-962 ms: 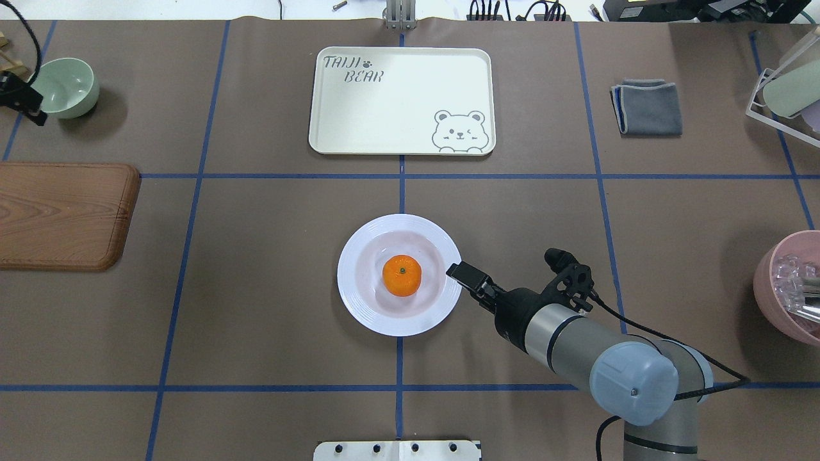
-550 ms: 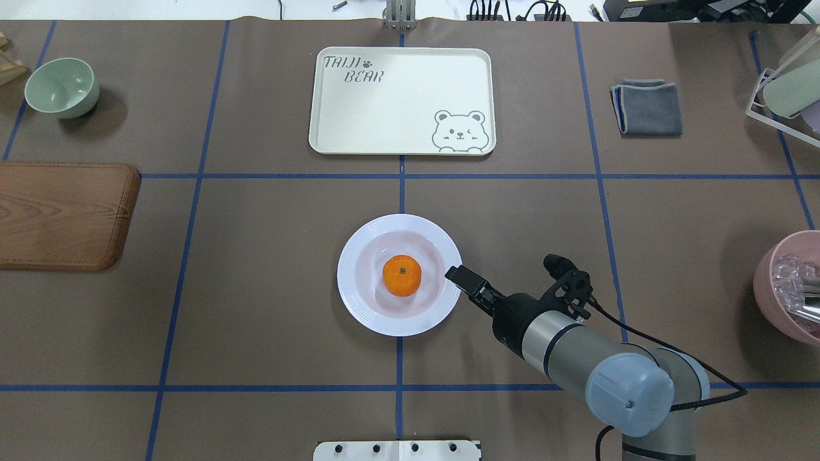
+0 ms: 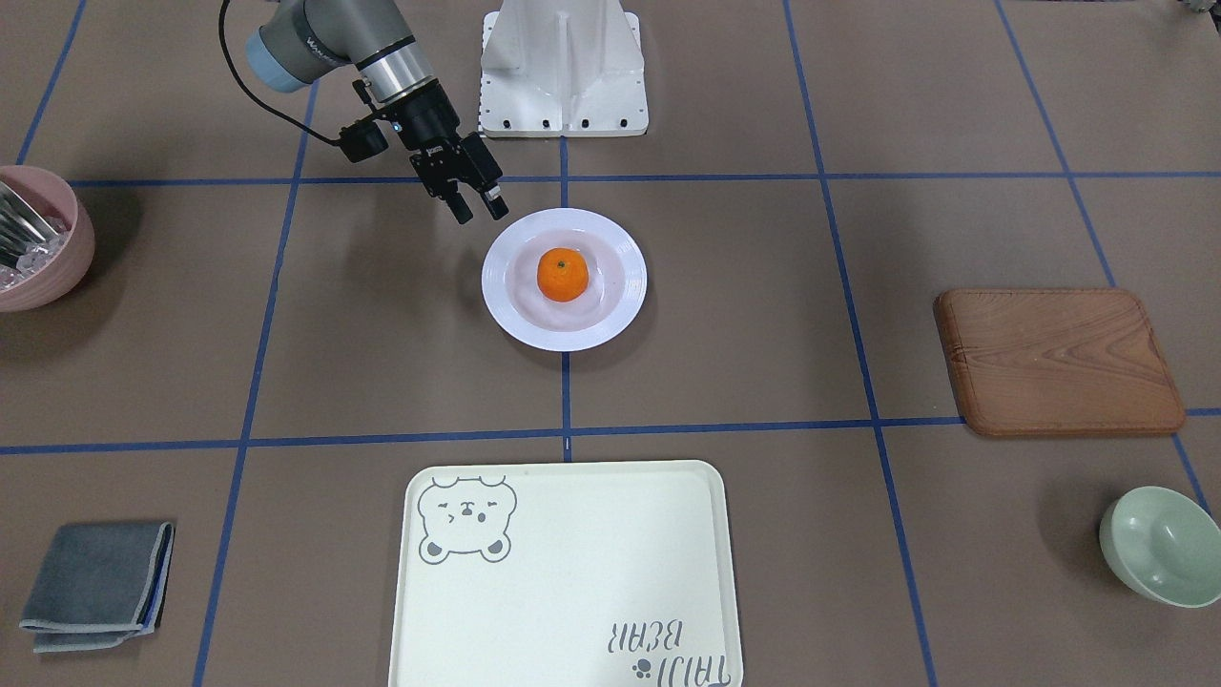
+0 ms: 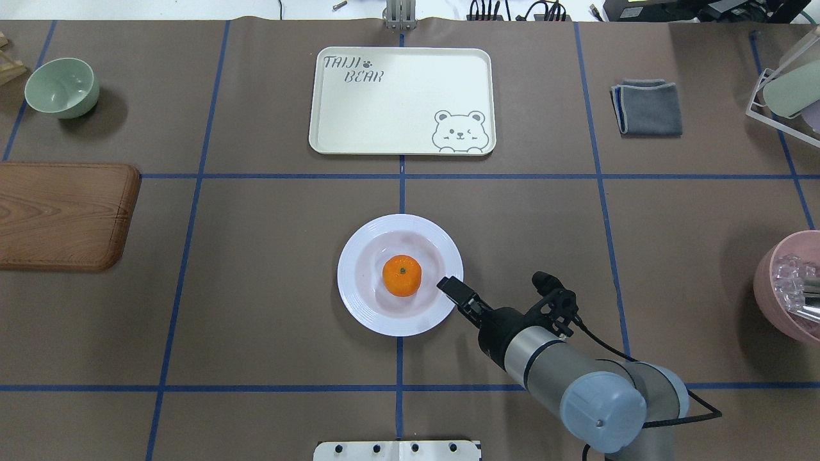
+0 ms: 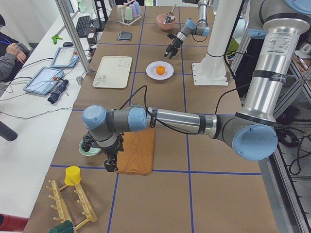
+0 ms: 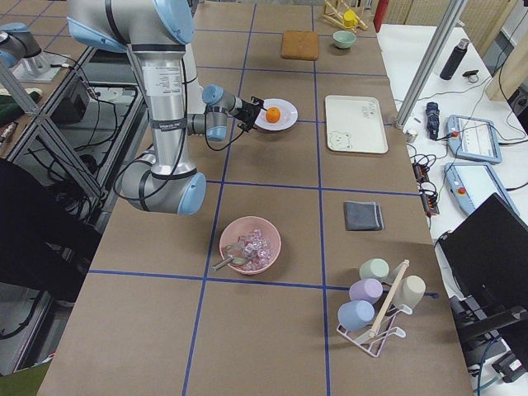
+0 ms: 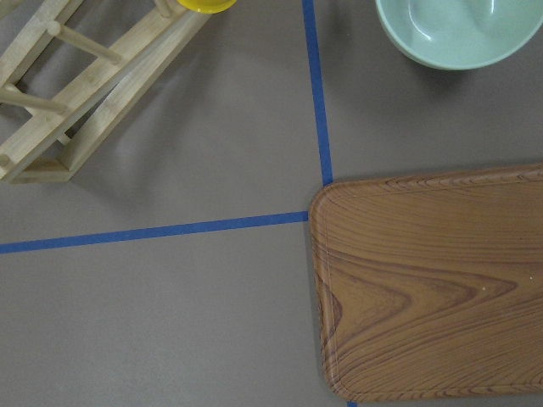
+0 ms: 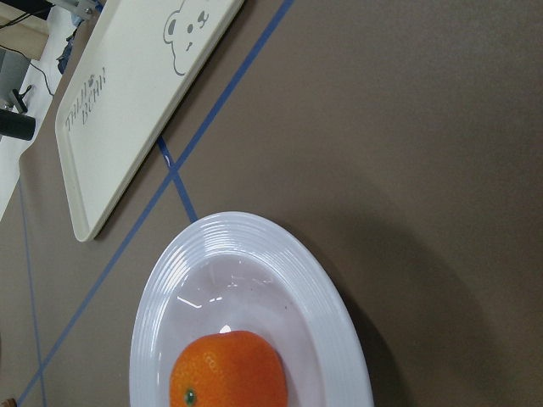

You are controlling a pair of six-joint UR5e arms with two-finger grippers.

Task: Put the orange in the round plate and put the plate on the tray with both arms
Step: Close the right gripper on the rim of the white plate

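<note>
The orange (image 4: 401, 275) lies in the well of the round white plate (image 4: 359, 306) at mid-table. My right gripper (image 4: 450, 287) reaches in from the near right. Its upper finger overlaps the plate's right rim, and the front view shows the right gripper (image 3: 479, 210) open with nothing between the fingers. The right wrist view shows the orange (image 8: 227, 373), the plate's rim (image 8: 254, 237) and the tray (image 8: 127, 110) beyond. The cream bear tray (image 4: 397, 102) lies at the far centre. My left gripper (image 5: 111, 166) hangs over the table's left end by the wooden board; it is open.
A wooden board (image 4: 64, 214) and a pale green bowl (image 4: 62, 87) sit at the left. A grey cloth (image 4: 647, 107), a cup rack (image 4: 785, 89) and a pink bowl (image 4: 791, 288) are at the right. A wooden rack (image 7: 76, 93) lies near the left wrist.
My right gripper has slid left and toward the robot, ending over the plate's rim. The left gripper has left the overhead view's left edge. Plate and orange have not moved.
</note>
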